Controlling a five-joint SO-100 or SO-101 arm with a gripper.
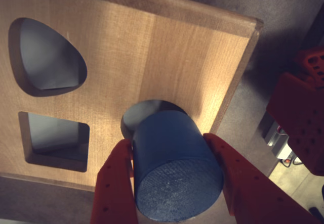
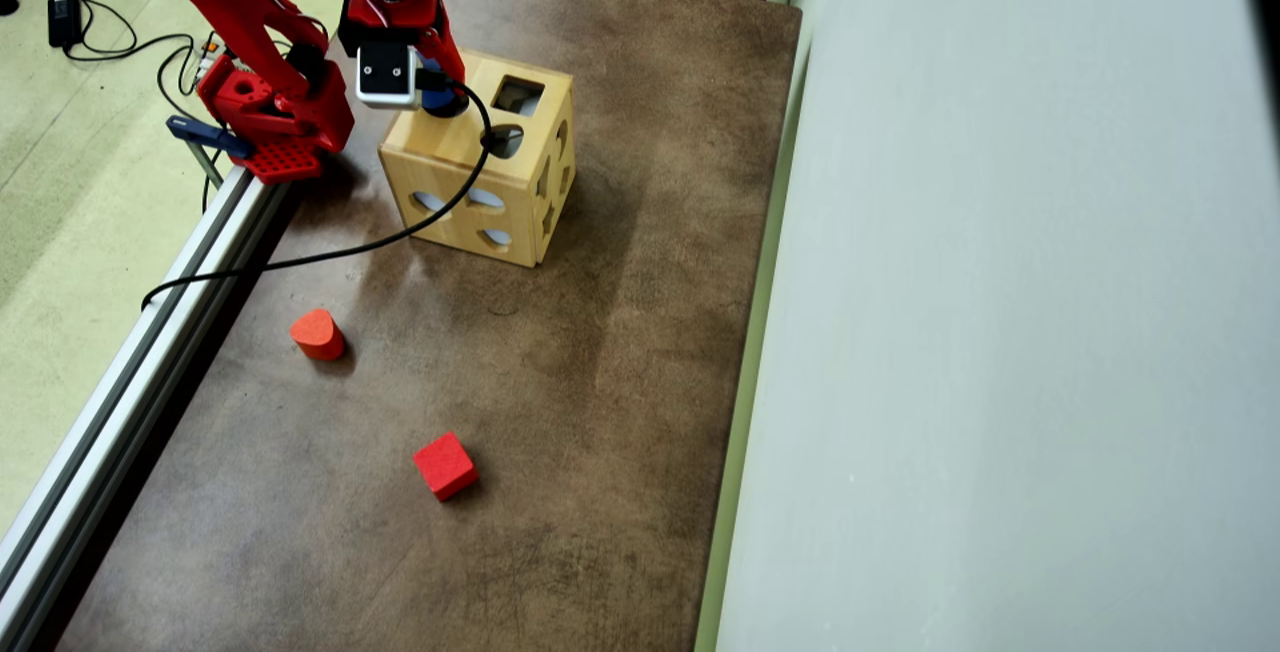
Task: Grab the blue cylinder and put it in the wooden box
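Wrist view: blue cylinder [image 1: 174, 166] between hand [image 1: 172, 183] fingers.

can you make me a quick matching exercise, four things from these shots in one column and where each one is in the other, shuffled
Things:
1. blue cylinder
2. wooden box
3. red cube
4. orange-red rounded block

Places:
A. loose on the table, nearest the bottom of the overhead view
B. held between the fingers of the hand, over a round hole
C. loose on the table near the metal rail
D. standing on the table under the arm, cut-outs in its faces

Pairs: 1-B, 2-D, 3-A, 4-C
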